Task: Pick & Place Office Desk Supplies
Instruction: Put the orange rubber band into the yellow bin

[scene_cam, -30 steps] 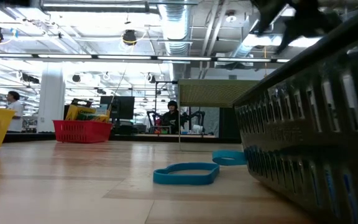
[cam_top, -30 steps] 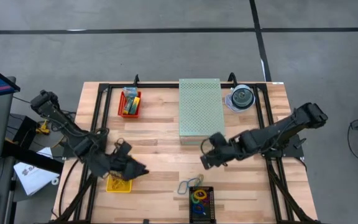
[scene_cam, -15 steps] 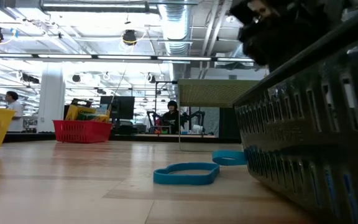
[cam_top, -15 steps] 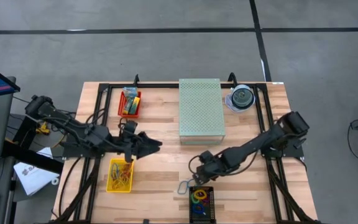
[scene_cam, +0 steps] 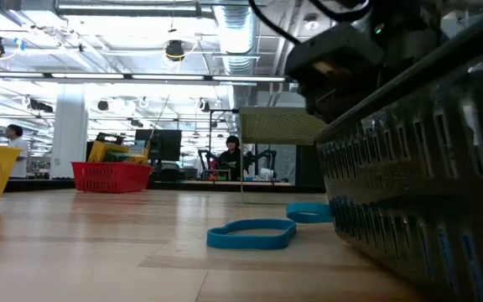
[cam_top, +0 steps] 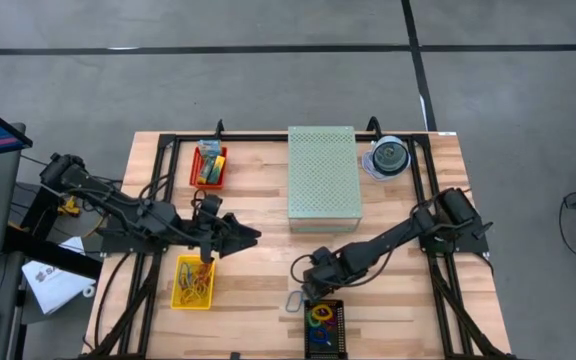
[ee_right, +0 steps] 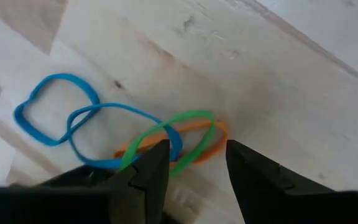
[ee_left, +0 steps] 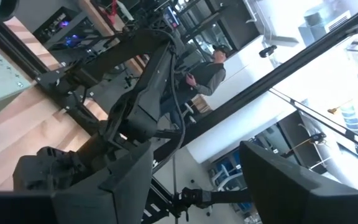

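Loose rubber bands lie flat on the wood near the front edge: two blue, one green and one orange, overlapping. In the high view they show as one small cluster of bands. My right gripper points steeply down just above them, open, its fingers astride the green and orange loops. It shows from above as my right gripper. My left gripper hovers level above the table, past the yellow basket of bands, open and empty. Crayon boxes sit in a red basket.
A black tray holding coloured bands stands at the front edge, right beside the loose bands. The pale green perforated box and a clear disc case stand at the back. Bare wood lies in the middle.
My right gripper has come down and toward the table's near-left, over the loose rubber bands. My left gripper has risen off the yellow basket, swung toward the far right, tipped up to level, and has since kept still.
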Controlling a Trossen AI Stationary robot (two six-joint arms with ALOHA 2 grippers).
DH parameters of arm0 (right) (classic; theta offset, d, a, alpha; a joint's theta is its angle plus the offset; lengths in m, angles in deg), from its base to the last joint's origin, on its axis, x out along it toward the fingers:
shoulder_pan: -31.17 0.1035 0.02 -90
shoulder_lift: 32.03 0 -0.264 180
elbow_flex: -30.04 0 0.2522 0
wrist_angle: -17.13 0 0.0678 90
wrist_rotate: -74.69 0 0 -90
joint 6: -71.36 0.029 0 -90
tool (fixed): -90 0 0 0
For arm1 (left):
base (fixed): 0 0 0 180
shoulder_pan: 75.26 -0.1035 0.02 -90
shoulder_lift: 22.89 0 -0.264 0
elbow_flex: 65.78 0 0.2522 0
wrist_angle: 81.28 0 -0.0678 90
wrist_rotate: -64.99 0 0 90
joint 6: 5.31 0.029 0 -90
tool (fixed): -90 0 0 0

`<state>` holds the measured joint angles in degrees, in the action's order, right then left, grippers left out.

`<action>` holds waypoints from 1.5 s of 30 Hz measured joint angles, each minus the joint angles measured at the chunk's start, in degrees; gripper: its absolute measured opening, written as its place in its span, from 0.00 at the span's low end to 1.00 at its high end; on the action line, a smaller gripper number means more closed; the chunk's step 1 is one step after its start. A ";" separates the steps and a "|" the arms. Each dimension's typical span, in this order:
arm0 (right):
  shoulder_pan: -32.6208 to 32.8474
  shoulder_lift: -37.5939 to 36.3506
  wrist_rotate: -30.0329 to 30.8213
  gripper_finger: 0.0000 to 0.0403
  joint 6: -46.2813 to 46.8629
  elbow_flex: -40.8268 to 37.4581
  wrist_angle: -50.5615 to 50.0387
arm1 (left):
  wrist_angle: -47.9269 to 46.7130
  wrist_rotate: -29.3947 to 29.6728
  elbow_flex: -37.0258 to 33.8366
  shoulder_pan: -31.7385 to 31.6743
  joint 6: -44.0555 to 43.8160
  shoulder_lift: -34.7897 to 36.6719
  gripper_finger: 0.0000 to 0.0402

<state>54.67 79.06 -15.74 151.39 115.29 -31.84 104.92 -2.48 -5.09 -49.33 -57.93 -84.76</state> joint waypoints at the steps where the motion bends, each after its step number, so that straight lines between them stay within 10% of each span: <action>1: -0.04 0.41 -0.02 0.38 -0.08 0.03 0.12 | -0.02 0.00 0.00 0.00 0.00 0.00 0.58; 9: -0.80 0.81 0.46 0.33 -0.43 0.07 -0.33 | -0.15 0.02 0.00 0.00 -0.02 0.00 0.55; 18: -2.60 0.81 1.11 0.03 -4.42 0.07 0.11 | -0.22 0.02 0.00 0.00 0.09 0.00 0.53; 45: -0.05 -8.70 9.51 0.03 -0.65 0.07 -5.67 | -0.75 0.04 0.00 0.02 0.33 0.00 0.53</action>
<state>54.62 70.36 -6.23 150.73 115.35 -37.51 104.17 -2.44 -5.09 -49.31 -57.60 -84.76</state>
